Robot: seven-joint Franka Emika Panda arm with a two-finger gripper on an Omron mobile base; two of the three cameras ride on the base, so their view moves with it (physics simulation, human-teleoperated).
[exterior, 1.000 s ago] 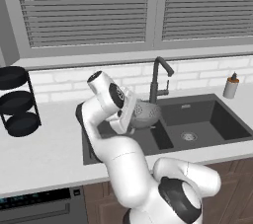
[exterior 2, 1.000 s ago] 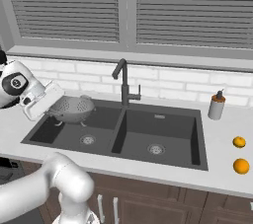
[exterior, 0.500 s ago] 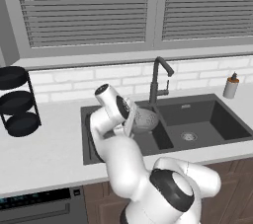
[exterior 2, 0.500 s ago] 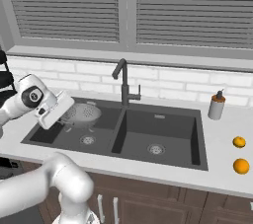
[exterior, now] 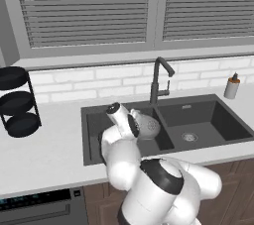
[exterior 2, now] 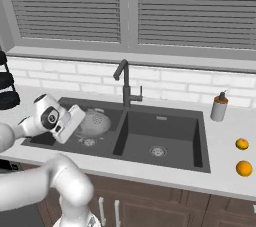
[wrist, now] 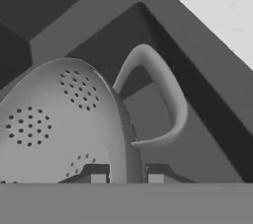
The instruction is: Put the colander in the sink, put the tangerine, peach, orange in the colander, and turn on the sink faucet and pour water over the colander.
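Gripper (wrist: 127, 176) was clamped on the colander (wrist: 59, 119) rim, holding it tipped over the sink's (exterior 2: 165, 161) left basin, by the divider

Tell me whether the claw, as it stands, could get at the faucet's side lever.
Probably not yet. The claw is shut on the colander's rim, low in the left basin of the sink. The faucet stands just behind with nothing in between, but the colander must be let go first.

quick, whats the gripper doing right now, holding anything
Gripper: shut on the rim of the silver-grey perforated metal colander, held over the left basin of the dark grey sink.
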